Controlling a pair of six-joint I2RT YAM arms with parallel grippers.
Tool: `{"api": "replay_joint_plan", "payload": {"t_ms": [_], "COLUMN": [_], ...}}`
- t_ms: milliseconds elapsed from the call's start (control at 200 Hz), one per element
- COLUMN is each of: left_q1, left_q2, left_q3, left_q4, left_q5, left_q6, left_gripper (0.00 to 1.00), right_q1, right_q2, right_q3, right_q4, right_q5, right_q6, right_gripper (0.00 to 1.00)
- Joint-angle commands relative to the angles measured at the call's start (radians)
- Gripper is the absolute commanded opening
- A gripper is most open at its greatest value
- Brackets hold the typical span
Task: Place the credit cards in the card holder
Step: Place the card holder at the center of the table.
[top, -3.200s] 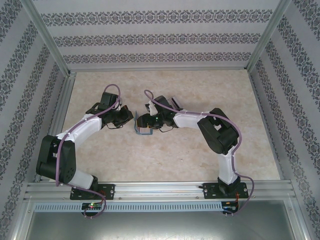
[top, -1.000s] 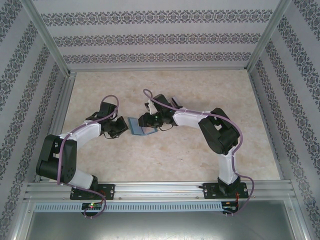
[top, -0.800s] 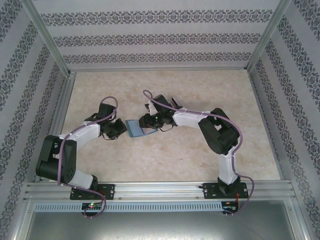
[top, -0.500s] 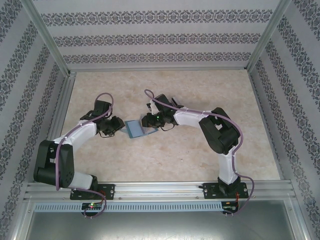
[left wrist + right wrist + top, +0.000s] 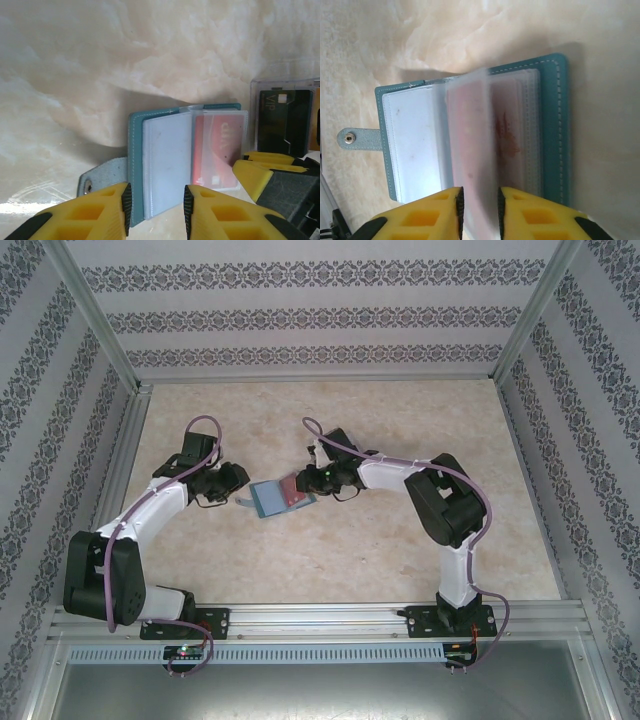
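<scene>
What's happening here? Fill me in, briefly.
Two robot arms are working on the teal card holder, which lies open on the table. The right gripper is closing around one upright clear sleeve, and a reddish card already sits in a sleeve. The left gripper is open at the holder's strap side, gripping nothing. A dark card sits in a clear tray beside the holder.

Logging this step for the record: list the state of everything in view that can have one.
card holder: open, lying flat.
sleeve: standing up from the holder, between the right fingers.
reddish card: inside a sleeve of the holder.
dark card: sitting in the clear tray.
left gripper: open, holding nothing.
right gripper: part open, closing around the sleeve.
</scene>
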Motion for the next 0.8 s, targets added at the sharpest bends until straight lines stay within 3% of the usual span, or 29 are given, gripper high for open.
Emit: {"api": "replay_joint_plan", "payload": {"t_ms": [0,175,275,385,505,794], "left_q1": [-0.007,-0.021,-0.027,-0.03,-0.031,-0.048], "left_q2": [0.032,0.079,0.088,0.1,0.106,0.16], "left_q3": [0.009,-0.007,-0.016,-0.017,-0.016,0.026], "left_q4": [0.05,0.09,0.107,0.115,0.122,0.151], "left_q5": [0.038,0.054,0.056,0.059,0.063,0.087], "left_q6": [-0.029,-0.041,-0.046,-0.046,-0.046,-0.046], "left_gripper": [0.35,0.35,0.35,0.35,0.34,0.34], "right_q1": [-0.013,-0.012,-0.011,-0.007,-0.014,-0.056], "right_q2": [-0.044,-0.042,-0.041,-0.032,-0.067,-0.161], "right_q3": [-0.02,-0.024,-0.024,-0.022,-0.043,-0.056], "right_q4": [0.01,0.008,0.008,-0.008,-0.018,-0.076], "right_q5": [0.009,0.002,-0.002,-0.001,0.028,0.052], "right_q6": [-0.011,-0.011,-0.01,-0.014,-0.023,-0.06], "right_gripper": [0.21,0.11,0.1,0.2,0.23,0.24]}}
